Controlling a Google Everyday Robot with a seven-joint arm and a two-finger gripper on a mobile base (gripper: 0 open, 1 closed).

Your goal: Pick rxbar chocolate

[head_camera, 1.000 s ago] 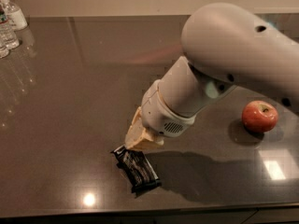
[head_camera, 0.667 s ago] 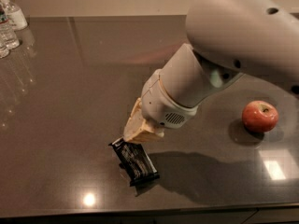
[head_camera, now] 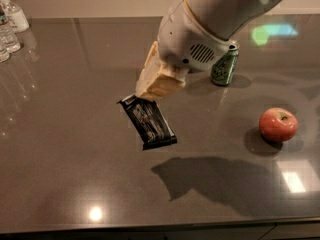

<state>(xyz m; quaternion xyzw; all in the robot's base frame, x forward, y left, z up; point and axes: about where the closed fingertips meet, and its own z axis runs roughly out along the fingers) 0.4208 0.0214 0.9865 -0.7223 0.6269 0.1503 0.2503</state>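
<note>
The arm's big white wrist housing (head_camera: 200, 44) covers the upper part of the tan two-finger claw (head_camera: 145, 95) and runs out of the picture at the top right, so only the finger ends show. Behind the housing stands a green drink can (head_camera: 223, 68), its top and left side blocked from sight. At the far left edge, clear plastic bottles (head_camera: 11, 26) are cut off by the frame. The claw is pinched on the far-left end of the rxbar chocolate (head_camera: 150, 124), a flat black glossy wrapper bar whose grey-white print is too fine to read. The bar is left of centre over the dark glossy grey tabletop (head_camera: 60, 159). Its long axis runs diagonally from far-left to near-right, with the free end pointing toward the near edge. That end is clear of the surface. A round red apple (head_camera: 278, 125) lies well apart on the right
</note>
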